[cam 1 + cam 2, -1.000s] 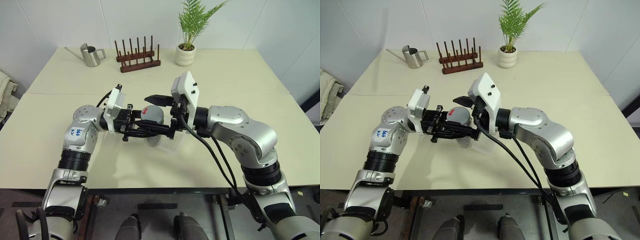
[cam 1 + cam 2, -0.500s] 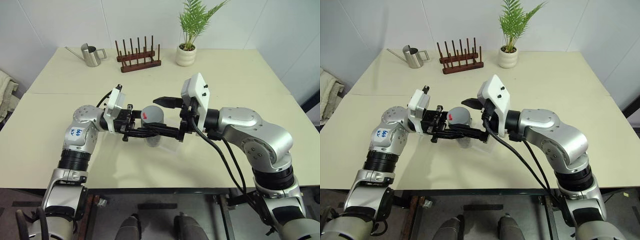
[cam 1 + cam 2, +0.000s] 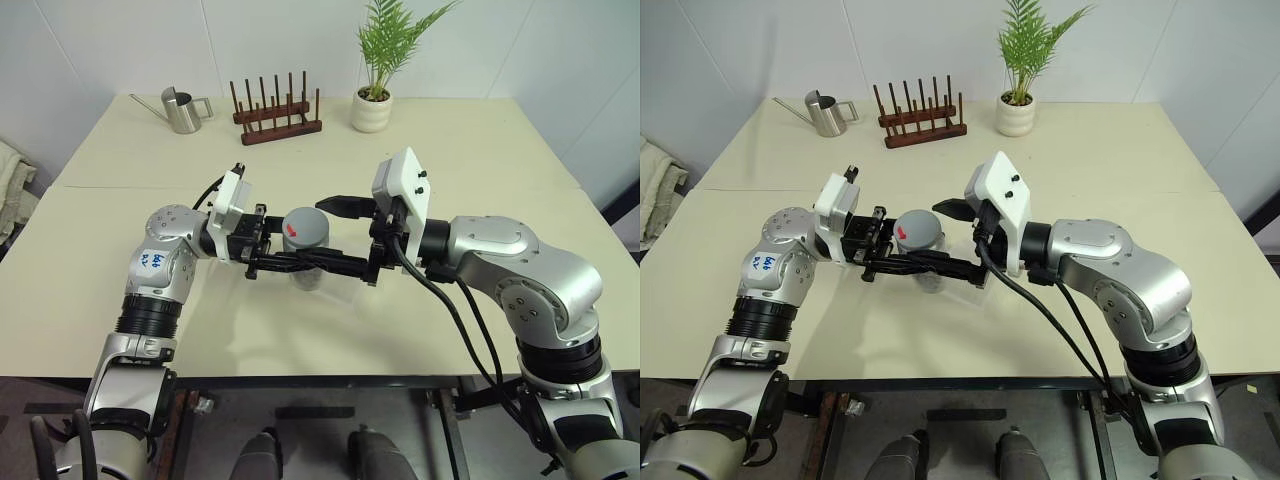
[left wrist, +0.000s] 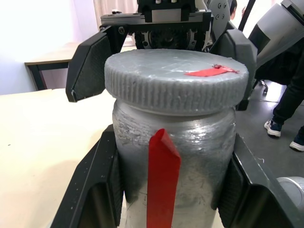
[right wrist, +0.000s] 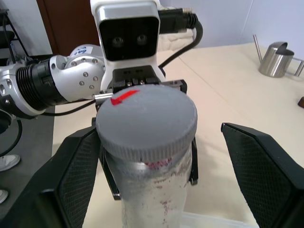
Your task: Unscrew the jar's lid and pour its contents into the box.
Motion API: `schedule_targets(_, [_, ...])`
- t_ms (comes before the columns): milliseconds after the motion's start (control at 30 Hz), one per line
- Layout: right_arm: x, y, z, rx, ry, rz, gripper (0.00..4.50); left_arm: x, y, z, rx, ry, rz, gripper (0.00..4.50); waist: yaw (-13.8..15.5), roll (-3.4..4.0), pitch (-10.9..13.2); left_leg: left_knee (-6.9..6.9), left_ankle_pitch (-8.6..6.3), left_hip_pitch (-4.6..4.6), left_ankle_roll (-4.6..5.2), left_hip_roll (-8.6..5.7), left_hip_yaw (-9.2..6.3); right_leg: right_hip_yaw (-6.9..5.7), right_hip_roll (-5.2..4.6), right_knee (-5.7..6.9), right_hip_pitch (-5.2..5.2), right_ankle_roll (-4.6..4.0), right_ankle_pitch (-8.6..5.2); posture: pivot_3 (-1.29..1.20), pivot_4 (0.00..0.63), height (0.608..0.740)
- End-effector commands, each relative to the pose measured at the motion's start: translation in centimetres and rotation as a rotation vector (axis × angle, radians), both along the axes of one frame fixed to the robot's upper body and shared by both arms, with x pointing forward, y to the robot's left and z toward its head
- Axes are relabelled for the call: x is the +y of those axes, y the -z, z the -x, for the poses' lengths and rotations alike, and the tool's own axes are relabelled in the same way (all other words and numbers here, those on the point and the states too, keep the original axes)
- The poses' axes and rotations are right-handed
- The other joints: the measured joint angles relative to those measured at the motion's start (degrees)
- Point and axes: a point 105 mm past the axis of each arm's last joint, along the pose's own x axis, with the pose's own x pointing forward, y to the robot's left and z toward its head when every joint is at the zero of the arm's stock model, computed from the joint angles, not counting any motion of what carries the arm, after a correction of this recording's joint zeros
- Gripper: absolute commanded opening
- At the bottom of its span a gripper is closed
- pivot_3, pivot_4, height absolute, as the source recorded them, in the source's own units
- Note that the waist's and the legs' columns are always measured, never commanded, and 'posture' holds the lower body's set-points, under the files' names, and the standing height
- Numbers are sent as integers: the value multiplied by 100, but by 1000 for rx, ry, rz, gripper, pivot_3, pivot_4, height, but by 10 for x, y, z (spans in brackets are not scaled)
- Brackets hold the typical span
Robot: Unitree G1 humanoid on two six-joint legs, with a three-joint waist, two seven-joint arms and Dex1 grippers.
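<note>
In the clamped left end effector, the silvery jar wears its ribbed lid; the right end effector stands apart.

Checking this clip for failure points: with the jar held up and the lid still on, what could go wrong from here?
1. The right gripper stands open around the lid, with one finger far off it; closing off-centre could slip or skew the twist.
2. The left gripper clamps the jar in mid-air; twisting could turn the jar in its grip.
3. The box is mostly hidden under the arms, so a pour could miss.
</note>
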Motion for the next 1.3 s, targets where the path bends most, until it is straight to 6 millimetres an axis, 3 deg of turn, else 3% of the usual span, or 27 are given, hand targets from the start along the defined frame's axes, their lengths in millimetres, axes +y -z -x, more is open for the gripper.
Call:
schedule_targets(33, [-4,-11,5,-47,1,-25,4165,-2,-12,2,-54,20,5,2003,-1,0,0,0,0,0,0,0,0,0,0,0,0,0,0,0,150,740])
schedule_targets(733, [3,-22,12,-65,-35,-70,4165,-4,-7,4,-14,27,5,2003,-1,0,0,0,0,0,0,0,0,0,0,1,0,0,0,0,150,740])
schedule_targets(1300, [9,-16,13,-38,-52,-53,4165,-5,-8,2,-23,13,15,2003,-2,0,0,0,0,0,0,0,-1,0,0,1,0,0,0,0,150,740])
